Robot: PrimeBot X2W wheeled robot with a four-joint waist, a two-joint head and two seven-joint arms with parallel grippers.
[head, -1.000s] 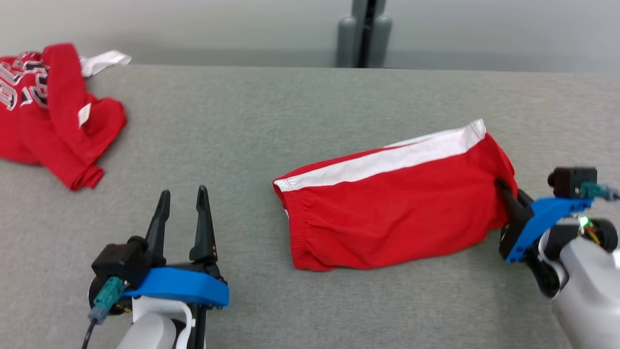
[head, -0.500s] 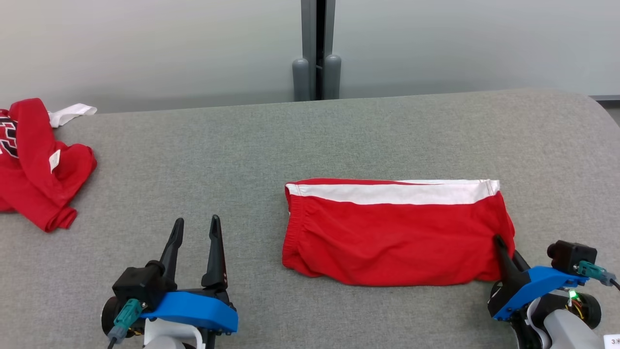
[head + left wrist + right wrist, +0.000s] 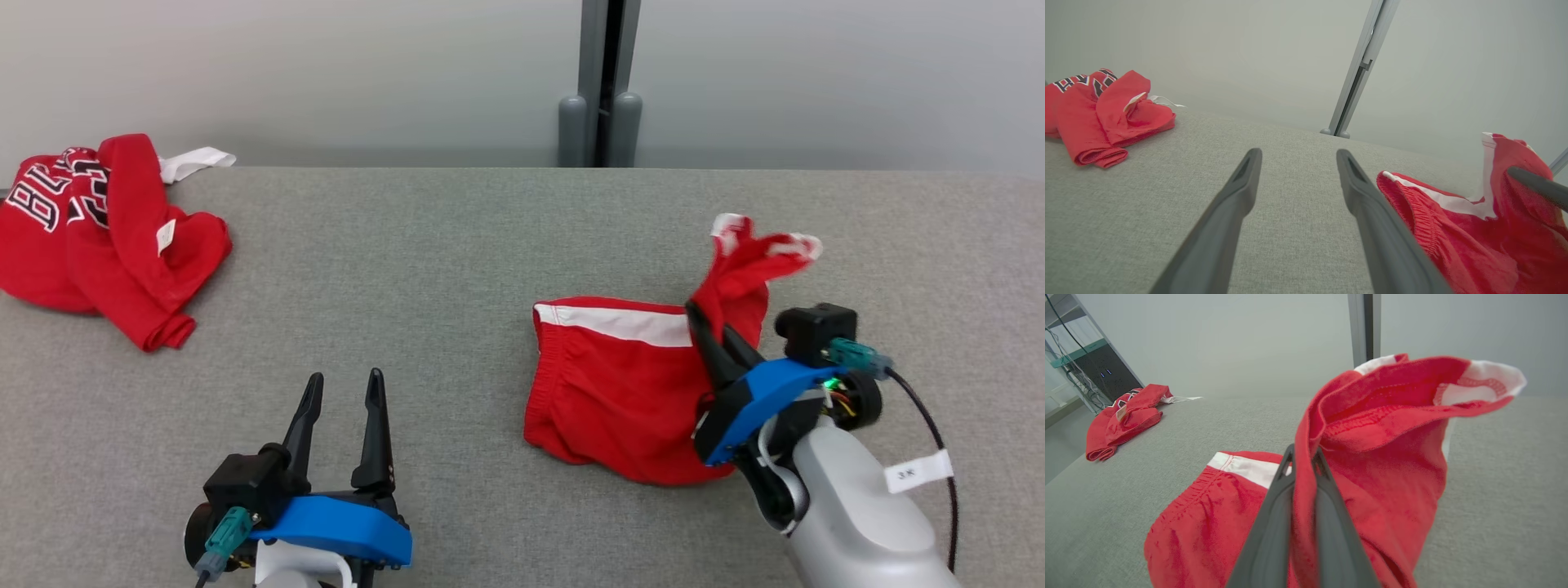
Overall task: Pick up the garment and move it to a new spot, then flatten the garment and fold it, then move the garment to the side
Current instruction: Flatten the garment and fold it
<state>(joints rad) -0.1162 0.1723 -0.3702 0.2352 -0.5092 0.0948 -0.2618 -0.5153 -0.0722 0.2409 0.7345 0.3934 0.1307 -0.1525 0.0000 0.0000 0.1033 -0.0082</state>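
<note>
Head view: the right end effector [image 3: 702, 320] is clamping the lifted end of the red shorts [image 3: 604, 392], whose length is trailing toward nine o'clock, toward the open left end effector [image 3: 344, 377].

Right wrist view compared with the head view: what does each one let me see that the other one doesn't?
Right wrist view: a dark equipment rack with cables, far left. Head view: the open left gripper and the right arm's pale forearm. Both: the right gripper shut on the lifted end of the red shorts with a white stripe, the crumpled red lettered jersey, the grey fabric-covered table and the grey post.
</note>
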